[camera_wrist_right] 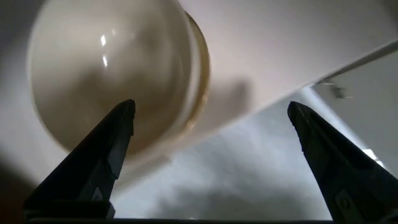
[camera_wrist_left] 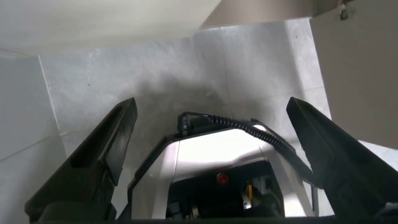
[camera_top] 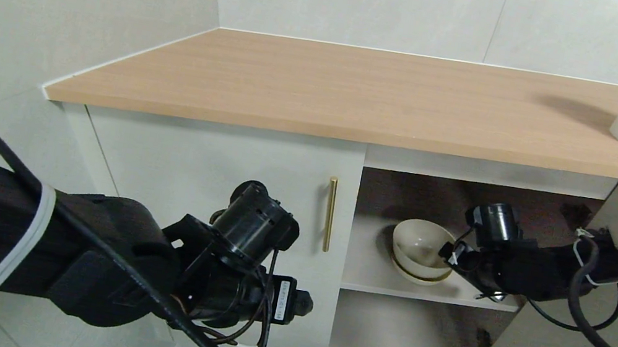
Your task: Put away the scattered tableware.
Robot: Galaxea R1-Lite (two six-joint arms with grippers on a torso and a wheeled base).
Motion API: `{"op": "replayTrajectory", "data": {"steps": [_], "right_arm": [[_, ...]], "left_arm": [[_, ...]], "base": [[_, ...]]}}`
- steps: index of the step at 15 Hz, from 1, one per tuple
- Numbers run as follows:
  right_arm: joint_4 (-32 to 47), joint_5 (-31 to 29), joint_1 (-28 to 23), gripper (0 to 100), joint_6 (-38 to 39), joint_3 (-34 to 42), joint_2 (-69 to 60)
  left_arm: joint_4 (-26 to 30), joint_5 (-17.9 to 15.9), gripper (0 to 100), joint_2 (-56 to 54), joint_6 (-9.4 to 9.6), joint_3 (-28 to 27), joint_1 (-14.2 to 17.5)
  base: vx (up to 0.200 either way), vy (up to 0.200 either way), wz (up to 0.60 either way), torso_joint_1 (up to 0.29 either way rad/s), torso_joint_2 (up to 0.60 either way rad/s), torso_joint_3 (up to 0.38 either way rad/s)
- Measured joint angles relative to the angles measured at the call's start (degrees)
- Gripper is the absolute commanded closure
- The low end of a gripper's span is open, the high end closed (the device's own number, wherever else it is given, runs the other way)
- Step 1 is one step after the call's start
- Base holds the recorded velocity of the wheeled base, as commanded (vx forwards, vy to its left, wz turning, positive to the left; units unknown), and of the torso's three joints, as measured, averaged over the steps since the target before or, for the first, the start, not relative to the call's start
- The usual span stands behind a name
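Your right claw (camera_wrist_right: pixel 210 106) gapes wide, just beside the bowl (camera_top: pixel 420 249) | bowl sits on the cupboard's upper shelf (camera_top: pixel 366 280), seemingly nested in a second one | your left claw (camera_wrist_left: pixel 211 102) spread wide, below and outside that shelf, over the floor (camera_wrist_left: pixel 186 68).

left gripper (camera_wrist_left: pixel 211 107) – fingers (camera_wrist_left: pixel 102 152) spread wide, poised above pale grey floor (camera_wrist_left: pixel 93 78)

glossy ceramic bowl (camera_top: pixel 419 245), matt wood-grain countertop (camera_top: pixel 360 94), satin brass handle (camera_top: pixel 329 214), smooth matt cabinet door (camera_top: pixel 209 169)
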Motion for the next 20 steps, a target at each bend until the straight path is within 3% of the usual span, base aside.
{"op": "replayTrajectory", "data": {"steps": [5, 7, 10, 13, 16, 20], "right_arm": [[-0.18, 7.02, 0.66, 0, -12.76, 10.56, -10.56], [0.52, 10.24, 1.32, 0, -18.02, 14.95, -16.62], [8.02, 12.96, 4.63, 0, -23.95, 20.32, -28.23], [18.25, 13.58, 11.30, 0, -25.15, 22.71, -37.18], [19.10, 13.56, 13.95, 0, -25.16, 23.98, -41.22], [18.99, 13.53, 14.36, 0, -25.15, 24.59, -42.23]], "left_arm": [[2.38, 1.06, 0, -4.88, 0.46, 0.30, 2.97], [2.38, 6.68, 0, -6.89, 3.61, 0.66, 4.77], [2.43, 7.91, 0, -10.01, 5.28, 1.90, 6.12], [2.38, 7.91, 0, -12.00, 5.56, 3.00, 6.25], [2.29, 7.94, 0, -12.71, 5.67, 4.27, 6.10], [2.18, 7.94, 0, -12.76, 5.72, 4.27, 5.38]], "base": [[0.000, 0.000, 0.00, 0.000, 0.00, 0.000], [0.000, 0.000, 0.00, 0.000, 0.00, 0.000], [0.000, 0.000, 0.00, 0.000, 0.00, 0.000], [0.000, 0.000, 0.00, 0.000, 0.00, 0.000], [0.000, 0.000, 0.00, 0.000, 0.00, 0.000], [-0.200, 0.000, 0.00, 0.010, 0.00, 0.002]]}}
